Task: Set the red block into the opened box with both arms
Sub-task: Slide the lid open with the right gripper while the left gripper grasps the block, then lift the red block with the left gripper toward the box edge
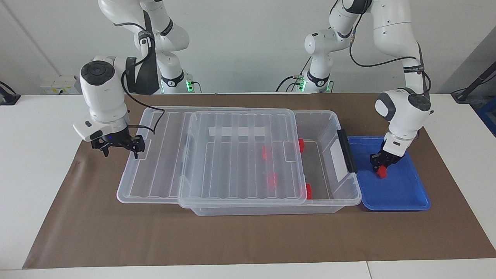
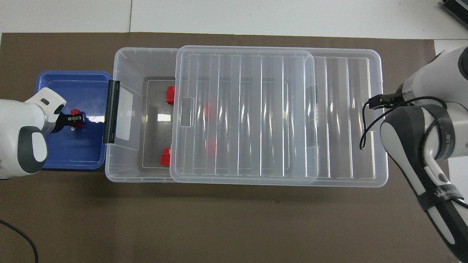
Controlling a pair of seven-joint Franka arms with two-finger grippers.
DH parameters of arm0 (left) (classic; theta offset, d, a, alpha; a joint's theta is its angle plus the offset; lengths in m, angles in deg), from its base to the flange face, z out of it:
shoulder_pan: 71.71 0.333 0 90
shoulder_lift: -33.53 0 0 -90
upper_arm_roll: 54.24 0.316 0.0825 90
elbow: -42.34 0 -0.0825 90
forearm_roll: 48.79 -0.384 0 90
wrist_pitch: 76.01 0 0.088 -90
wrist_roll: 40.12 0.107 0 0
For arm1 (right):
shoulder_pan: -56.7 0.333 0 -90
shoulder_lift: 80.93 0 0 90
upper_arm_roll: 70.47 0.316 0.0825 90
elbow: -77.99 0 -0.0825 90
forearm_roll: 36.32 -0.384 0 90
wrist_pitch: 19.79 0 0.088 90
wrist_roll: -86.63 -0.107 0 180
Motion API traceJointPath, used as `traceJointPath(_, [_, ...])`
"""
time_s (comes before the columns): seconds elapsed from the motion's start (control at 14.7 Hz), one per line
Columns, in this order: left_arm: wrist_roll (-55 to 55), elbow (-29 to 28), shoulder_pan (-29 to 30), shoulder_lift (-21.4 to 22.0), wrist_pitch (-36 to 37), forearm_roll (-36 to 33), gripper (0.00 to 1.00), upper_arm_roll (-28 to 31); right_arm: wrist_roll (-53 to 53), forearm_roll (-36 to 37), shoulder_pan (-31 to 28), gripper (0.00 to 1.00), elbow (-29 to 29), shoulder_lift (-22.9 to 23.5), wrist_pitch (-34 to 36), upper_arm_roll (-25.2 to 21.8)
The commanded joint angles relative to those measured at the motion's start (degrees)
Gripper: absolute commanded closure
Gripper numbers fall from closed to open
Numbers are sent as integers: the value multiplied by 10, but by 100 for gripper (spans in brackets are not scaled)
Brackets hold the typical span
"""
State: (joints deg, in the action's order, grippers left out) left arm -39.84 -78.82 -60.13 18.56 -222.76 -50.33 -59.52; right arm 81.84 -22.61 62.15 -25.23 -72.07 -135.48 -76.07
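Four red blocks [image 1: 272, 180] inside clear box [image 1: 329, 155], lid [image 1: 240, 155] slid partly aside by open right hand [image 1: 119, 149]; fifth red block [image 1: 382, 172] in blue tray [image 1: 403, 193], pinched by closed left hand [image 1: 381, 164].

Bright, even light falls from above, leaving only soft, faint shadows under the clear box [image 1: 341, 201] and the arms. White glare streaks the ribs of the lid [image 2: 241, 109], and one patch glints on the blue tray [image 2: 93, 118]. Both views are sharp edge to edge.
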Motion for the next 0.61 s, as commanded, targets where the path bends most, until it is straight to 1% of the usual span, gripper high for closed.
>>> traceJointPath(0.0, [-40, 22, -13, 33, 67, -3, 77, 3, 9, 25, -8, 0, -2, -10, 18, 3])
traceJointPath(0.14, [-41, 65, -14, 50, 150, -2, 77, -1, 10, 29, -14, 0, -2, -10, 20, 3])
traceJointPath(0.34, [-41, 145, -14, 71, 280, 0, 77, -3, 10, 34, -18, 0, -2, -12, 20, 3])
traceJointPath(0.41, [-46, 179, -14, 71, 329, 1, 77, -10, 10, 39, -19, 0, -2, -12, 21, 3])
traceJointPath(0.48, [-75, 209, -14, 74, 366, 12, 77, -22, 10, 44, -19, 0, -2, -12, 25, 3])
traceJointPath(0.54, [-130, 230, -14, 75, 385, 22, 77, -35, 10, 46, -19, 0, -2, -13, 26, 3])
